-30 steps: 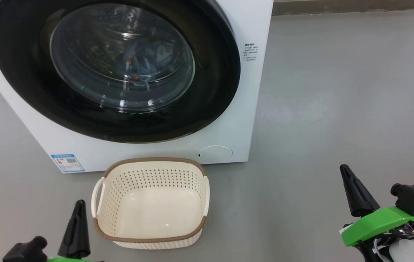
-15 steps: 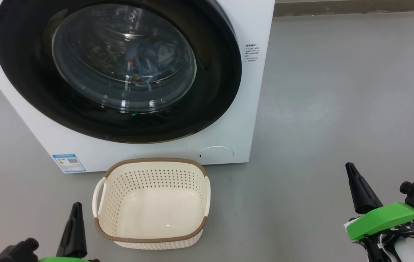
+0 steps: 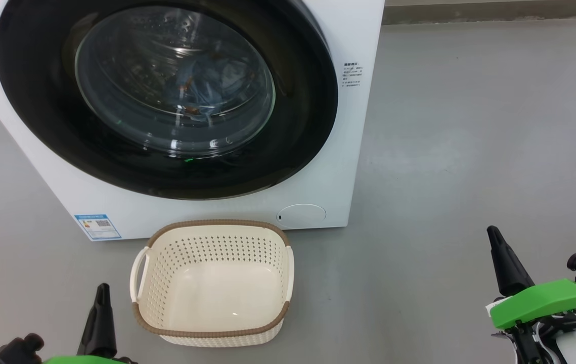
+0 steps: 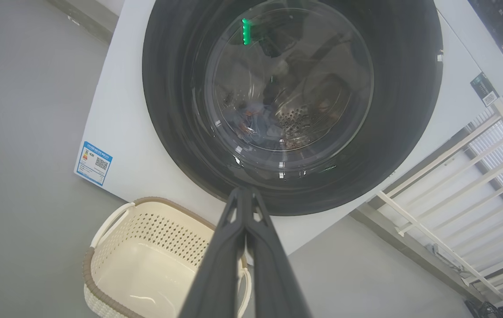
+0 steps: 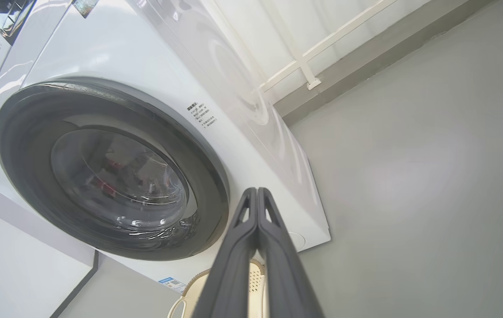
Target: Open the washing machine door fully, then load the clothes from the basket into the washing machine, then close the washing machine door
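From the head, we see the washing machine (image 3: 353, 151) standing on the grey floor (image 3: 470, 151). The washing machine door (image 3: 300, 126) is shut flush against its front, and the clothes (image 3: 207, 83) lie in the drum behind the glass. The basket (image 3: 212, 332) sits on the floor just before the machine's lower edge, its bare bottom showing. Our left gripper (image 3: 101, 296) hangs just left of the basket and our right gripper (image 3: 495, 240) is well apart to its right. Both are clenched on themselves.

Through the left wrist, our pressed-together fingers point at the door's lower rim, with the basket at lower left.

Through the right wrist, the closed fingers rise before the machine's lower front corner, the basket's rim beneath them.
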You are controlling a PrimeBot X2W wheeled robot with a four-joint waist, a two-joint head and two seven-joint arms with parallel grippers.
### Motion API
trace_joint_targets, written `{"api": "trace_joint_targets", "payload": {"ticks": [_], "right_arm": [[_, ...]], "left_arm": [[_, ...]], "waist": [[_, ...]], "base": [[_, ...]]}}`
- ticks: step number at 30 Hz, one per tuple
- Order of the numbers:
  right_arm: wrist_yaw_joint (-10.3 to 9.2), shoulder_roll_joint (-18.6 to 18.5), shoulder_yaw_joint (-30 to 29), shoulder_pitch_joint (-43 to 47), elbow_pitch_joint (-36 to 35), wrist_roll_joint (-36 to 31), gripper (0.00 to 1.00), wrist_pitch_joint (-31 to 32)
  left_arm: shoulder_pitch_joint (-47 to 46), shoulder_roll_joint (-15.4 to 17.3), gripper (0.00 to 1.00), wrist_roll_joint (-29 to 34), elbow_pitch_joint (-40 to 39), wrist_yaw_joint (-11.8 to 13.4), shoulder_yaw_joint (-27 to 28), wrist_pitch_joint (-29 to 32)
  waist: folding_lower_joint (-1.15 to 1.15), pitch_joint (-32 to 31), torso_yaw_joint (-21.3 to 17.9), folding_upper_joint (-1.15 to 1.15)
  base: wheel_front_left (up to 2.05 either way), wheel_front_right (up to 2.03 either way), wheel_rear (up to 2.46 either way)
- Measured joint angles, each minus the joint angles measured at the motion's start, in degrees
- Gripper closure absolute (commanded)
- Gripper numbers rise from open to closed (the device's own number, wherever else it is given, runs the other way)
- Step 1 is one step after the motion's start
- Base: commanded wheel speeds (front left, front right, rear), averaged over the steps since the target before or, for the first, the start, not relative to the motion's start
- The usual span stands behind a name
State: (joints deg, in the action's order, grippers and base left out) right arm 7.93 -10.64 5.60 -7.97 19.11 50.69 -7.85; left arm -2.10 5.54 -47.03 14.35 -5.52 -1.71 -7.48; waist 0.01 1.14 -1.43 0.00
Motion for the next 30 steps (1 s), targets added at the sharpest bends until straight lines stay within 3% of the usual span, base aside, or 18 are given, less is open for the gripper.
{"api": "trace_joint_targets", "payload": {"ticks": [30], "right_arm": [[-0.02, 2.79, -4.24, 0.38, -0.98, 14.67, 1.0, 4.85]], "left_arm": [[-0.29, -1.22, 1.0, -15.82, 0.47, -0.49, 2.23, 5.03]], "waist": [[0.0, -0.4, 0.51, 0.0]], "base": [[0.0, 0.0, 0.0]]}}
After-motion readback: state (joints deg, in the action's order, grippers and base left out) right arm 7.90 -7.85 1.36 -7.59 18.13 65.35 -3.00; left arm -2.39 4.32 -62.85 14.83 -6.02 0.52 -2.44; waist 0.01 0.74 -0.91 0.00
